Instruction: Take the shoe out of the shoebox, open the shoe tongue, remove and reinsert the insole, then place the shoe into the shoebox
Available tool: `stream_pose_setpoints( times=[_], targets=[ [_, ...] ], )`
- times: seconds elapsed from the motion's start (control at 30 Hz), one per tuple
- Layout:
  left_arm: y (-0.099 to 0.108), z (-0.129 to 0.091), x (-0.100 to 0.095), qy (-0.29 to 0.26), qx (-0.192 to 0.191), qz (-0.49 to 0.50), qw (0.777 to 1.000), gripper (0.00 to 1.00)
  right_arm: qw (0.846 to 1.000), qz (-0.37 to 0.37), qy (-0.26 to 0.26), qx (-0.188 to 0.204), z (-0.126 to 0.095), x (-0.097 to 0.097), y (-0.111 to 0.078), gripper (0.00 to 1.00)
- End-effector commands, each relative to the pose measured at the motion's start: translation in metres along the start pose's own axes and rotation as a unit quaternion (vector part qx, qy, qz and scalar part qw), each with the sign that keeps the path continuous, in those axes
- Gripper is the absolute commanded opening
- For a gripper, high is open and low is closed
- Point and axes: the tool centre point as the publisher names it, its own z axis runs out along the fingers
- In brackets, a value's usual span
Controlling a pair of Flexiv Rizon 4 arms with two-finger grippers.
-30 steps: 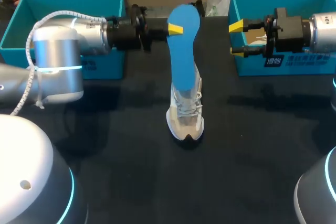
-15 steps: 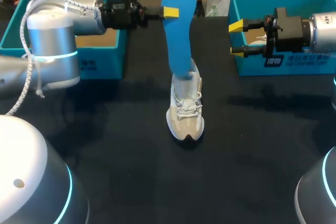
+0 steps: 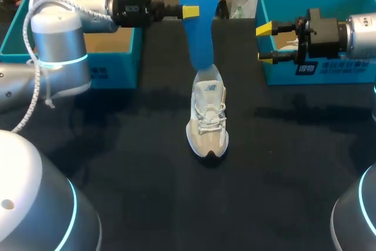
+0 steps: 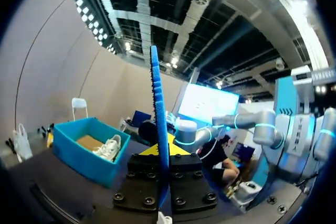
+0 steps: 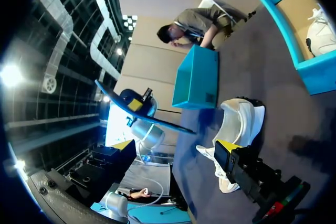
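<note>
The shoe (image 3: pixel 207 120) stands upright at the middle of the black surface (image 3: pixel 147 174), with its toe toward 6 o'clock and its heel toward 12 o'clock. It is pale, with white laces, and its tongue is raised.

The left arm comes in from 10 o'clock. The left gripper (image 3: pixel 191 12) is clamped on the blue insole (image 3: pixel 198 22) near its upper end, 1 yellow tip showing on the near face. In the left wrist view the insole (image 4: pixel 157 129) runs edge-on straight between the fingers of the gripper (image 4: pixel 159 151), pinched from both sides. The insole hangs nearly vertical over the heel. Its lower end hangs clear above the shoe's opening, and does not touch it.

The right gripper (image 3: pixel 264 43) hovers at 2 o'clock, in front of the right shoebox (image 3: pixel 329 72). Its 2 yellow tips are spread wide and hold nothing. From the right wrist view the shoe (image 5: pixel 236 124) lies ahead of that gripper (image 5: pixel 176 148), beyond the tip of its right-hand finger but well apart from it.

The left shoebox (image 3: pixel 111 72) sits at 10 o'clock. The right shoebox contains a 2nd pale shoe (image 3: pixel 288 44).
</note>
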Motion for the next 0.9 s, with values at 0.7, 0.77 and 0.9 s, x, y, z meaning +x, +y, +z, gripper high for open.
stream_pose_setpoints(
  times=[0.7,0.77,0.9],
  targets=[
    [-0.0016,-0.0007,-0.0046,-0.002,-0.067,0.386,0.920,0.00,1.000,0.000,-0.001,0.000,0.0015,-0.0002,0.0002,1.00],
    [-0.0016,-0.0007,-0.0046,-0.002,-0.067,0.386,0.920,0.00,1.000,0.000,-0.001,0.000,0.0015,-0.0002,0.0002,1.00],
    [0.0071,-0.0002,-0.0092,-0.011,-0.044,0.447,0.894,0.00,1.000,0.000,-0.001,0.000,0.0015,-0.0002,0.0002,1.00]
  ],
)
